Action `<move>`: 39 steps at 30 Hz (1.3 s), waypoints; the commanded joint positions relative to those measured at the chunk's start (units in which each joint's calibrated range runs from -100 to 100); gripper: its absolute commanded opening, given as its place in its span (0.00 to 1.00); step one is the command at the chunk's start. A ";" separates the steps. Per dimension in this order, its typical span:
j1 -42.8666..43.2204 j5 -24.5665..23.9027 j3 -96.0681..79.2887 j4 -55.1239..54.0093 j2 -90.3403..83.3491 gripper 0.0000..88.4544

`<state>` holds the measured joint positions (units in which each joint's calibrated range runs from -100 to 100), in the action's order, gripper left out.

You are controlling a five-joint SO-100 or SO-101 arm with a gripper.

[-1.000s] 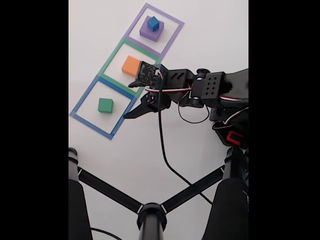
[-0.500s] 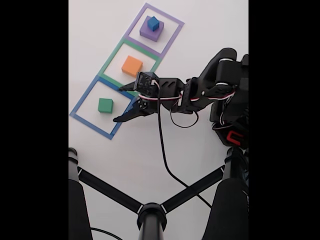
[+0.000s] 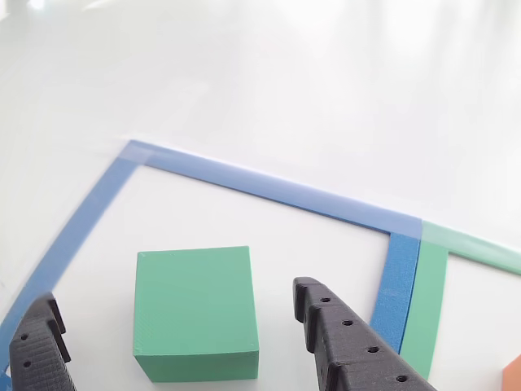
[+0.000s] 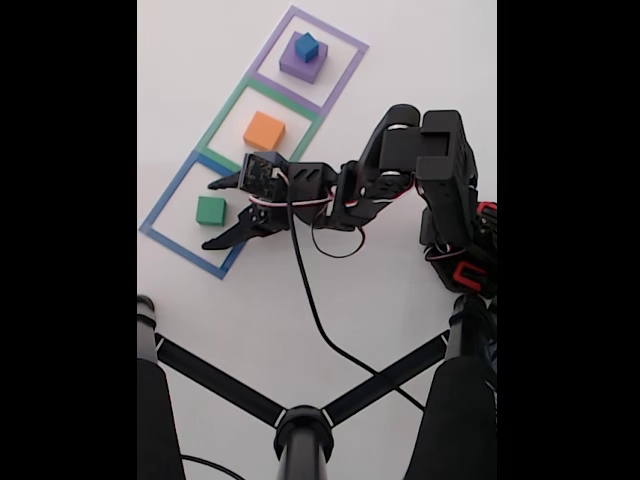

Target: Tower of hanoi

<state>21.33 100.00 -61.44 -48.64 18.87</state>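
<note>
My gripper (image 4: 212, 213) hangs with jaws apart, straddling the green block (image 3: 195, 314) without touching it; nothing is grasped. That block sits alone in the blue tape square (image 4: 160, 213). Beyond it, one orange block (image 4: 264, 131) sits in the green tape square (image 4: 224, 118). Farthest, one blue cube (image 4: 305, 46) sits atop one purple block (image 4: 300, 68). Four blocks, three squares; I judge most restacking remains.

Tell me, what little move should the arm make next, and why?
Probably push slightly further forward, then close. The gripper is open, its fingers either side of the green block in the blue tape square, but only the tips reach alongside it so far.
</note>
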 commanded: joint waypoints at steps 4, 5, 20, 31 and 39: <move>1.21 0.00 1.34 -1.26 -0.84 0.32; 1.21 0.00 1.34 -1.26 -0.76 0.32; 1.05 0.00 1.34 -0.29 -0.28 0.09; 1.28 0.00 0.79 7.40 -8.29 0.06; 0.60 0.00 3.79 38.96 -32.65 0.05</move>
<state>22.14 100.00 -61.36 -24.40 0.13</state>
